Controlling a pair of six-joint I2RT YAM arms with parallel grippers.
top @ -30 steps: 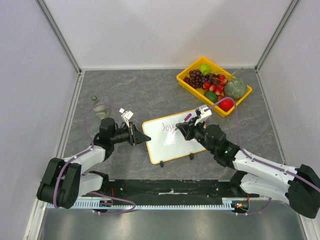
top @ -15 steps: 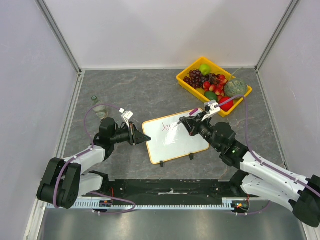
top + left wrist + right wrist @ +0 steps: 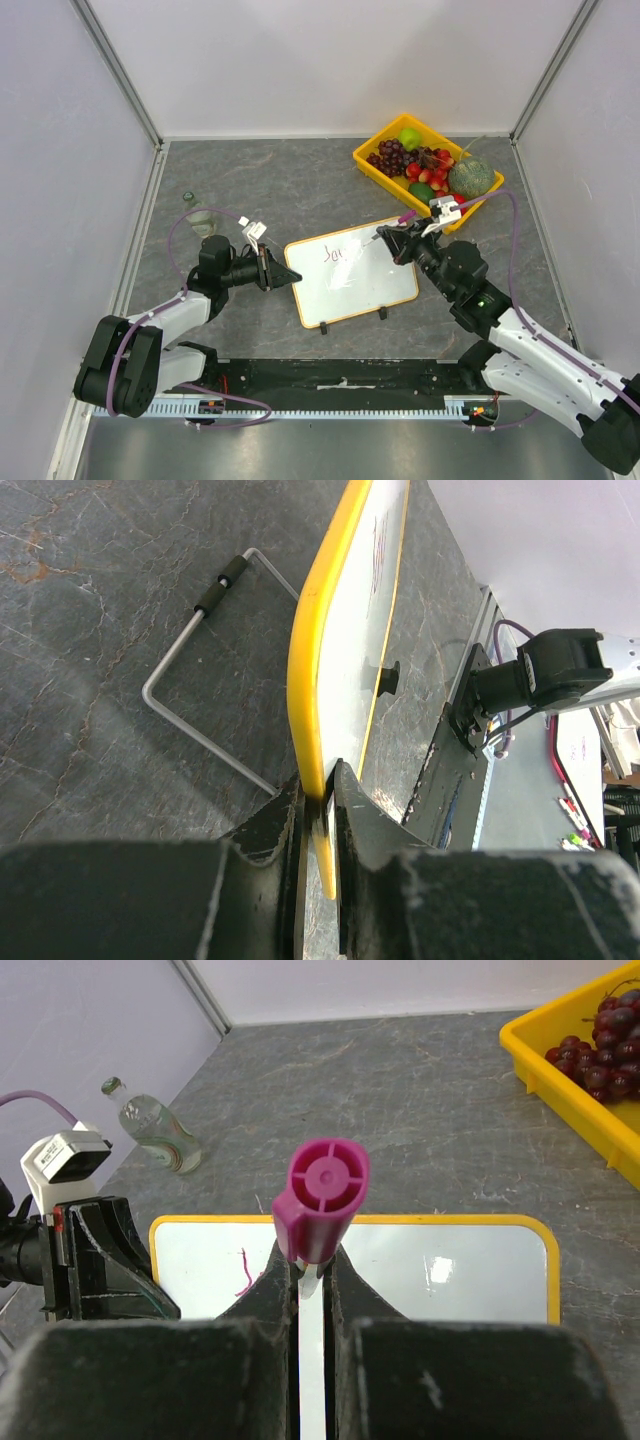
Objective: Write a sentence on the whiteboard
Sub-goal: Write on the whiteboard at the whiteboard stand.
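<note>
Your whiteboard point(image 3: 360, 285) is sitting mid-worktop point(image 3: 280, 190), with just the start of the sentence point(image 3: 338, 254) showing. Your left tool point(image 3: 290, 276) is pinching its left edge. Your right tool point(image 3: 398, 238) is gripping a magenta-capped marker point(image 3: 322, 1195) over its far right corner.

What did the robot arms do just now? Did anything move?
The right claw, shut on the pink marker, swung right and a little farther back over the whiteboard, toward the yellow fruit tray. The left claw stayed clamped on the board's left edge. The board, tray and red writing look unchanged.
</note>
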